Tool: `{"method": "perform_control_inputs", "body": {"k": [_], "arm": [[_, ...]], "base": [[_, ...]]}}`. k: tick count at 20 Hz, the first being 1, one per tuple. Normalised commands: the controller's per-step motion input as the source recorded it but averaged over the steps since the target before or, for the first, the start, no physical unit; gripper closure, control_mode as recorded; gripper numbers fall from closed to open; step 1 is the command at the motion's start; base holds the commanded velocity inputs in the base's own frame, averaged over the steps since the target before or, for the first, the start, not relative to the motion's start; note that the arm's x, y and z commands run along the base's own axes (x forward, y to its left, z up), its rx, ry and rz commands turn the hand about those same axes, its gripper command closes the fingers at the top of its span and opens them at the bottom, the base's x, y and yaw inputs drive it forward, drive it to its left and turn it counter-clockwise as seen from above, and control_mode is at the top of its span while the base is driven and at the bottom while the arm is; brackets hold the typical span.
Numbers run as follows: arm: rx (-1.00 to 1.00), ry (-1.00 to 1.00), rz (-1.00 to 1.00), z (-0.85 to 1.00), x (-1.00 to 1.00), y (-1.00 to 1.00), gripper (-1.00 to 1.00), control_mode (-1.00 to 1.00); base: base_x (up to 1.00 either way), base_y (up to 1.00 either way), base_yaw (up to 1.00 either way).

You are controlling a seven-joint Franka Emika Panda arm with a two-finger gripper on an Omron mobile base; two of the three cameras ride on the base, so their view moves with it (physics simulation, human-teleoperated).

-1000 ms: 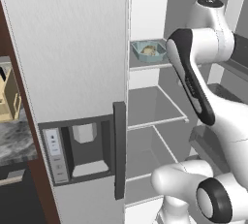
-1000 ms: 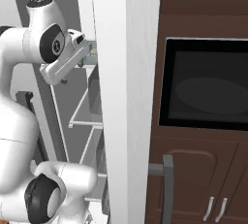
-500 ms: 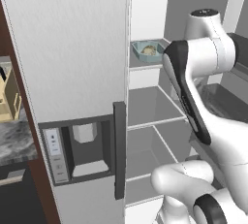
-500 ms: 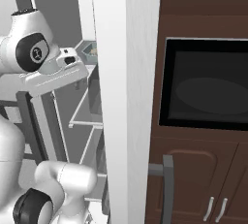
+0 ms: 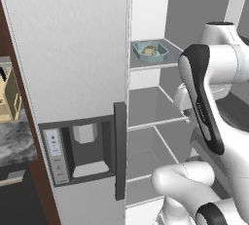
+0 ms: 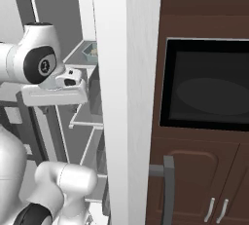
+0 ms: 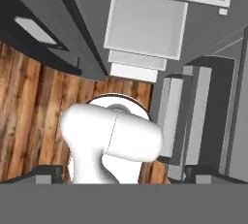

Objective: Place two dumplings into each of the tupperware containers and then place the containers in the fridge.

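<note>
The fridge (image 5: 73,48) stands open, its dispenser door swung to the left. On its upper shelf sits the pale blue-teal tupperware container (image 5: 150,51) with beige dumplings (image 5: 150,50) inside; the container (image 6: 89,49) also peeks out past the door edge in the right base view. My arm is folded in front of the shelves, the hand below the upper shelf and apart from the container. In the hand view my gripper (image 7: 123,172) points down at the floor, open, its fingertips (image 7: 48,172) wide apart with nothing between them.
White fridge shelves (image 5: 155,121) run below the container. Dark wood cabinets with a black built-in oven (image 6: 209,85) and a grey handle (image 6: 168,190) stand right of the fridge. A marble counter (image 5: 14,141) lies at far left. Wooden floor (image 7: 29,111) lies under the hand.
The hand has drawn back from the upper shelf and the container, dropped lower and turned to face the floor. The jaws stay open. The container has not moved.
</note>
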Motion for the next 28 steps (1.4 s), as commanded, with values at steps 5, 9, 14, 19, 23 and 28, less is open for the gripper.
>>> {"method": "perform_control_inputs", "body": {"k": [5, 9, 14, 19, 23, 28], "arm": [[0.02, -0.11, -0.12, -0.52, -0.1, -0.02, -1.0, -1.0], [0.05, 0.0, -0.17, -0.21, -0.02, 0.0, -1.0, -1.0], [0.0, 0.0, -0.16, -0.16, -0.02, 0.01, -1.0, -1.0], [0.0, 0.0, -0.03, 0.0, 0.0, 0.0, -1.0, -1.0], [0.0, 0.0, 0.0, 0.0, 0.0, 0.0, -1.0, 1.0], [0.0, 0.0, 0.0, 0.0, 0.0, 0.0, -1.0, 1.0]], "base": [[0.0, 0.0, 0.0], [0.0, 0.0, 0.0], [0.0, 0.0, 0.0], [0.0, 0.0, 0.0], [-0.08, 0.0, 0.0], [-0.99, 0.2, 0.15]]}}
